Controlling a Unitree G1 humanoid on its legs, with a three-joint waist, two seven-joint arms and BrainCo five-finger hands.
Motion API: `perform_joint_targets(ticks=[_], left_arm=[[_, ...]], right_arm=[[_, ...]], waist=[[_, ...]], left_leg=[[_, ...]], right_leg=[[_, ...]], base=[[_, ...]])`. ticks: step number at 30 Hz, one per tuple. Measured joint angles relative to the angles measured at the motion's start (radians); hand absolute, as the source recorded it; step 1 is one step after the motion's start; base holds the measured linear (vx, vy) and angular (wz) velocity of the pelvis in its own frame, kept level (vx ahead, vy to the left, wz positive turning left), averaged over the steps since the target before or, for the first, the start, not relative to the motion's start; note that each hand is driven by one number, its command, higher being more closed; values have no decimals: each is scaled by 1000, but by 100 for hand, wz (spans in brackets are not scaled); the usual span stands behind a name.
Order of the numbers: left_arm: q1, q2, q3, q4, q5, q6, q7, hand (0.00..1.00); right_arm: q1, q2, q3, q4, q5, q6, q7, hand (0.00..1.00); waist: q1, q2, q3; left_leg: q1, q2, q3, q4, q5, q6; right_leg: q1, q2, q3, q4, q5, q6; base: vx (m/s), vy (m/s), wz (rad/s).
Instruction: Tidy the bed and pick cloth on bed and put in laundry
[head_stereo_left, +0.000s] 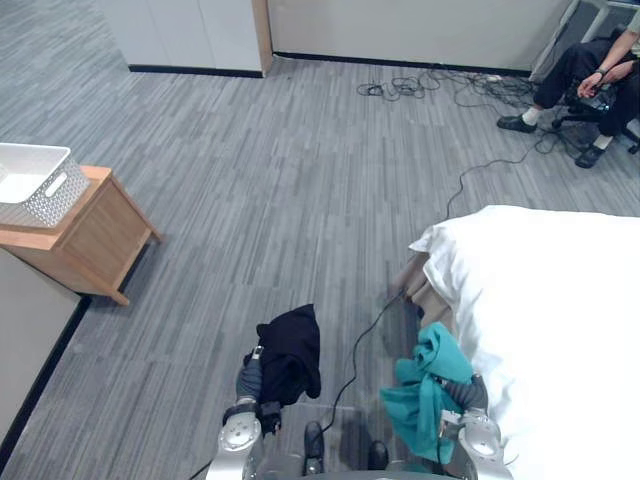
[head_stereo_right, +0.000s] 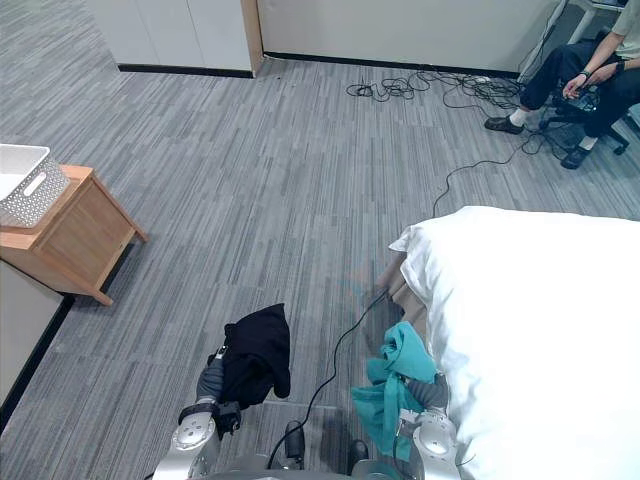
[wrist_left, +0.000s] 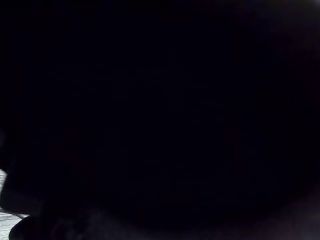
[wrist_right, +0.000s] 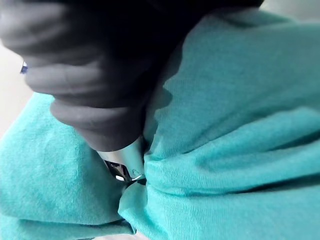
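Teal cloth (head_stereo_left: 428, 385) bunches over right hand (wrist_right: 90, 75), black cloth (head_stereo_left: 292, 350) over left hand (head_stereo_left: 248, 382); fingers' hold unclear.

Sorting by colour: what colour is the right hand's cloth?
The cloth is teal, best in the right wrist view.

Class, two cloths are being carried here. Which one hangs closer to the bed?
The teal cloth, on the right robot hand beside the white bed; the black cloth hangs farther off over the floor.
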Motion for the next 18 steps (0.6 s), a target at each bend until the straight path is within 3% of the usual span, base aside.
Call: perform_joint_targets(ticks=[5, 8, 10, 13, 15, 18], left_arm=[[-3, 10, 42, 76, -14, 0, 0, 100], [-9, 14, 79, 117, -24, 0, -1, 100], [-9, 13, 84, 133, -31, 0, -1, 100], [1, 9, 97, 143, -32, 0, -1, 100], [-2, 8, 108, 143, -32, 0, -1, 100], [-14, 1, 109, 138, -30, 0, -3, 100]], right_arm=[[0, -9, -16, 70, 9, 1, 11, 100], [0, -30, -28, 76, 18, 9, 24, 100], [15, -59, -27, 76, 27, 10, 24, 100], [22, -98, -15, 74, 29, 11, 26, 100], [20, -107, -14, 56, 29, 11, 26, 100], [5, -113, -20, 54, 29, 19, 30, 100]], waist=[[-1, 11, -7], [-3, 30, -8], [1, 44, 3], [6, 59, 17], [8, 67, 18], [5, 51, 28]], left_leg=[[25, 6, 8, 1, -10, -12], [8, 14, 3, 58, -41, -19], [-41, 33, -10, 233, -148, -64], [-73, 65, -10, 368, -239, -126], [-89, 79, -6, 408, -262, -169], [-173, 78, 24, 419, -272, -141]], right_leg=[[18, 8, 16, 2, -6, -8], [18, 20, 22, 22, -33, -17], [43, 28, 24, 55, -68, -32], [63, 40, 30, 91, -112, -57], [60, 47, 49, 96, -127, -74], [49, 15, 56, 84, -140, -79]], base=[[17, -32, -8], [30, -61, 3], [38, -84, 16], [25, -74, 3], [86, -79, -8], [105, -55, -6]])
